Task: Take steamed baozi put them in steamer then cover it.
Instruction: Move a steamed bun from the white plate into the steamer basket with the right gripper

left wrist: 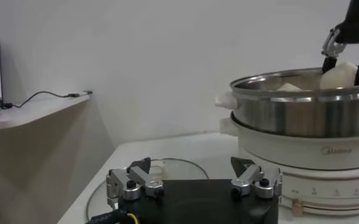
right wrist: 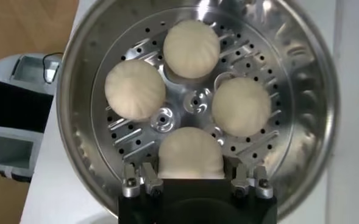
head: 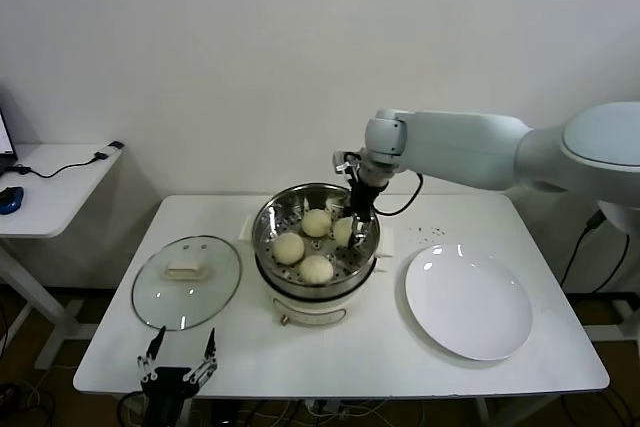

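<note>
The steamer [head: 262,227] stands mid-table, a shiny pot on a cream base. Three steamed baozi [head: 317,222] lie loose on its perforated floor [right wrist: 167,119]. My right gripper [head: 355,222] reaches down into the pot at its far right side, shut on a further baozi [right wrist: 190,152] that rests low near the floor. The glass cover [head: 160,292] with its cream handle lies flat on the table left of the steamer. My left gripper [head: 178,352] hangs open and empty at the table's front edge, just in front of the cover [left wrist: 179,167].
A flat white plate [head: 467,300] with nothing on it lies right of the steamer. A side desk [head: 60,182] with cables stands off to the left. Bare tabletop runs along the front between cover and plate.
</note>
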Controlling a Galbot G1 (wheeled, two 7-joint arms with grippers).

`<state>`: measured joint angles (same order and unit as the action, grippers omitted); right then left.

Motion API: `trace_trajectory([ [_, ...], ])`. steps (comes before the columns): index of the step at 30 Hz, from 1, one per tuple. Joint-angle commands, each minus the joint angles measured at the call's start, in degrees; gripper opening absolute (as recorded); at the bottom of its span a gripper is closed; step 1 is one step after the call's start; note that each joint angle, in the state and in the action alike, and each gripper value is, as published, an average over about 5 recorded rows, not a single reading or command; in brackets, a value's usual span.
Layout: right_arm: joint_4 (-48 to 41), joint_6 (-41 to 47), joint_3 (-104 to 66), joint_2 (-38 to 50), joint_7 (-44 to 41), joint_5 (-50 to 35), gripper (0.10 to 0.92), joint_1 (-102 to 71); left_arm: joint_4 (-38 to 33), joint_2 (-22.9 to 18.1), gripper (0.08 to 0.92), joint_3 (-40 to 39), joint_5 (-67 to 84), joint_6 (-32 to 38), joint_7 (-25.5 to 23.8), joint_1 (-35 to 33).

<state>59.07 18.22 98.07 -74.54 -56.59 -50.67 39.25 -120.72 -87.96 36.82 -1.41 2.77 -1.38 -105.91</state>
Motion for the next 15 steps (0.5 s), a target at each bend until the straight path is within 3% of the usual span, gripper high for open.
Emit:
trace_trajectory([
  [1, -1.4, 0.4, 0.6, -1.9, 1.3, 0.4, 0.67, -3.4, 0.4, 0.0, 0.823, -0.1, 0.0, 0.0, 0.0, 0.1],
  [15, 2.0, 0.3, -2.5, 1.7, 1.9, 0.2, 0.821, -0.4, 0.1, 0.0, 0.823, -0.3, -0.4, 0.1, 0.1, -0.1],
])
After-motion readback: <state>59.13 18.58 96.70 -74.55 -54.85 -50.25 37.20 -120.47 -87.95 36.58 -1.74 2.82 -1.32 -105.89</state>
